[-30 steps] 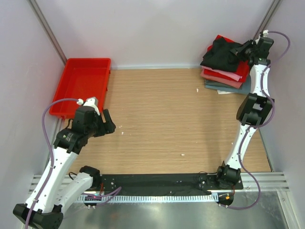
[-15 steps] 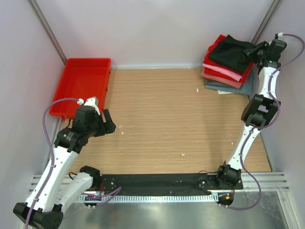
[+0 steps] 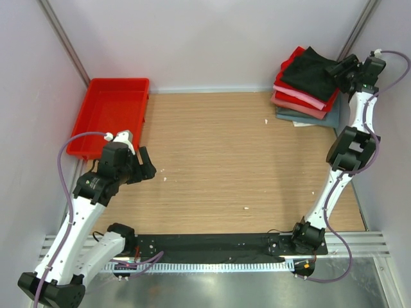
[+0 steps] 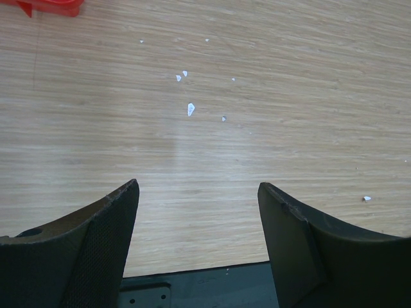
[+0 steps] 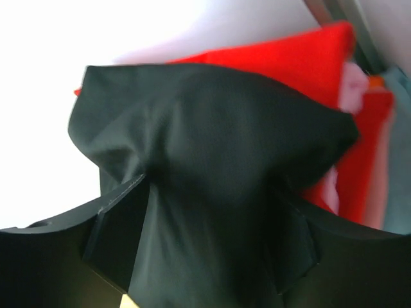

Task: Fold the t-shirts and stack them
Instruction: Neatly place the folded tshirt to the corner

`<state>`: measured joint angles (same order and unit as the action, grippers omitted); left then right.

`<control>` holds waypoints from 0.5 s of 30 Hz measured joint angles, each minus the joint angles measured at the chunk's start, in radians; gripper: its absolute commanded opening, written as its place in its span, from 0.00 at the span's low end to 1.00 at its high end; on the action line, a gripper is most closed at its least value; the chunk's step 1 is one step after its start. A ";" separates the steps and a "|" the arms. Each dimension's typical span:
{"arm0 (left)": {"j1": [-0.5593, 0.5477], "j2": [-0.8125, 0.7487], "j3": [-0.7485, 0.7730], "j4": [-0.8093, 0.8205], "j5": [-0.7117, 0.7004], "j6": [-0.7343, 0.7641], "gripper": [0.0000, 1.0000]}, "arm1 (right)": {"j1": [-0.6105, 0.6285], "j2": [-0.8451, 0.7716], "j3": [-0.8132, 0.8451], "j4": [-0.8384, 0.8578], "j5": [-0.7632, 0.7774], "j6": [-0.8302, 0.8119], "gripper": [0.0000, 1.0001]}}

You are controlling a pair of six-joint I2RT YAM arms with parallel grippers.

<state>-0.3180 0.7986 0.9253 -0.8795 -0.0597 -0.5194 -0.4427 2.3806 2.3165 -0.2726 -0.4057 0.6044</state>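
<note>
Black t-shirt (image 3: 310, 72) sits on top of the stack in the far corner, directly ahead of the right hand (image 3: 338, 68). It is bunched, not flat. In the right wrist view the black t-shirt (image 5: 212, 147) runs straight out from between the fingers of the right hand (image 5: 209, 189), so its long axis follows the hand's pointing direction. It then widens into a lumpy sheet further out.

Right hand fingers are spread wide with cloth lying in the gap. Cannot tell if either pad touches the cloth, and it doesn't look pinched.

Beneath the black one, further from the hand, is the red t-shirt (image 3: 290, 66), then the pink (image 3: 297, 90), dusty-rose (image 3: 298, 102) and grey-teal (image 3: 308, 117) ones. Their edges step out below.

Key relation: the right hand is level with the top layer and right at the near edge of the black t-shirt. Any pull-back or re-grab would go along that same axis, and a snagged fold could drag the top layer off the stack.

The right arm is by far the nearer one. It is stretched almost fully out, with the wrist turned so the hand points across the stack.

Left hand (image 3: 148, 165) is well apart, spread and holding nothing. The left wrist view shows the left hand (image 4: 199, 192) over bare bench (image 4: 205, 128), with the red tray (image 3: 112, 115) beyond it. Left arm is folded, elbow back.
</note>
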 measured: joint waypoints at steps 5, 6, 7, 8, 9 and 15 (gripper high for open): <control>0.000 -0.001 0.000 0.000 0.000 0.000 0.76 | -0.035 -0.109 -0.127 -0.052 0.017 0.014 0.88; 0.000 -0.002 0.000 0.000 0.001 0.000 0.76 | -0.046 -0.137 -0.157 -0.063 0.016 0.019 0.89; 0.000 -0.003 0.000 0.000 0.001 0.000 0.76 | -0.055 -0.157 -0.177 -0.071 0.013 0.023 0.89; 0.000 -0.005 0.000 0.000 0.001 0.000 0.76 | -0.065 -0.184 -0.202 -0.080 0.004 0.027 0.90; 0.000 -0.006 0.000 0.000 0.001 0.000 0.76 | -0.074 -0.214 -0.229 -0.085 0.002 0.035 0.91; 0.000 -0.010 0.000 0.000 0.000 0.000 0.76 | -0.124 -0.417 -0.421 -0.111 0.013 0.103 0.91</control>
<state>-0.3180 0.7887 0.9253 -0.8791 -0.0593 -0.5190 -0.5663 1.9633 1.8957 -0.3836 -0.3927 0.7078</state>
